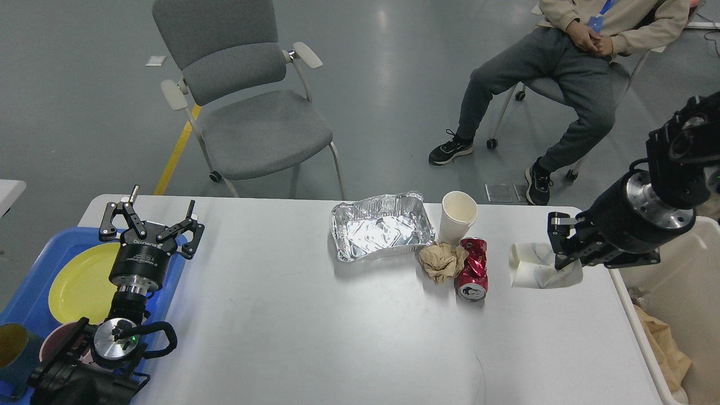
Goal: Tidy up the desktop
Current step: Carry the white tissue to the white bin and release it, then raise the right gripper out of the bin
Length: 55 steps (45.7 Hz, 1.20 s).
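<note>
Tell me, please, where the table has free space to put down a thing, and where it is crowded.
Free: the wide middle of the desktop, between the blue tray and the red can. Crowded: the far side, around foil tray, paper cup and brown paper wad.

I have one camera only, mounted on the robot's head, looking forward and steeply down. It takes in most of the desktop (315,326) from its near edge to the far one, then the grey floor beyond with a grey chair (247,107) and a seated person (568,67). My left arm enters bottom left, my right arm from the right edge. With a single view, nothing overlaps.
</note>
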Each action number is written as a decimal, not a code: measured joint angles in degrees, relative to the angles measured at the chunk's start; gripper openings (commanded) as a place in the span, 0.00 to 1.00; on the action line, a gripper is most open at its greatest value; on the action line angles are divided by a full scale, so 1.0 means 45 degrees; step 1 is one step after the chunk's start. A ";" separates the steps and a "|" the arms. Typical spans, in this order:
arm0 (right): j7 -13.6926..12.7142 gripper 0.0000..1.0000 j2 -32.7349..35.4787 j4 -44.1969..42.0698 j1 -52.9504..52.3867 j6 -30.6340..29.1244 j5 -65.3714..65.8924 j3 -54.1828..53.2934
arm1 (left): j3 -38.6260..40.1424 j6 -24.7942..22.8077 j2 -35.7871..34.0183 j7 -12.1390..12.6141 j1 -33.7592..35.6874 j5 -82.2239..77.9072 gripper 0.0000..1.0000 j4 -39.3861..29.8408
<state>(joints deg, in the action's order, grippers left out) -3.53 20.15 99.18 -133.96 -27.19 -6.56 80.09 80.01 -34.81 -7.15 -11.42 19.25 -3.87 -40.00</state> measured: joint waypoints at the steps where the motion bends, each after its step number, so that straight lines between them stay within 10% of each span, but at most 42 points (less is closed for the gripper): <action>1: -0.0005 0.00 0.0094 -0.0104 0.0080 0.0026 0.0002 0.0147 | 0.0000 0.0000 0.0000 0.0000 0.0000 0.0000 0.96 0.0000; 13: -0.0057 0.00 0.2582 -0.2928 0.2823 0.0122 0.0164 0.1490 | -0.0006 0.0000 0.0004 -0.0001 0.0000 0.0003 0.96 0.0001; 29: -0.0041 0.00 0.5507 -1.1497 1.1731 0.0837 0.0407 -0.1970 | -0.0006 0.0002 0.0002 -0.0022 0.0004 0.0001 0.96 0.0006; 44: -0.0089 0.00 0.3459 -1.6908 1.9825 0.5491 0.0240 -0.6925 | -0.0006 0.0002 0.0001 -0.0022 0.0000 0.0000 0.96 0.0003; 55: -0.0154 0.00 0.0823 -2.0971 2.3116 0.6345 0.0170 -0.7952 | -0.0006 0.0002 -0.0011 -0.0021 -0.0001 0.0000 0.96 0.0001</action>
<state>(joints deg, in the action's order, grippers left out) -4.22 23.85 4.81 -29.94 1.36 -5.80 44.31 79.98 -34.80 -7.20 -11.52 19.24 -3.87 -39.99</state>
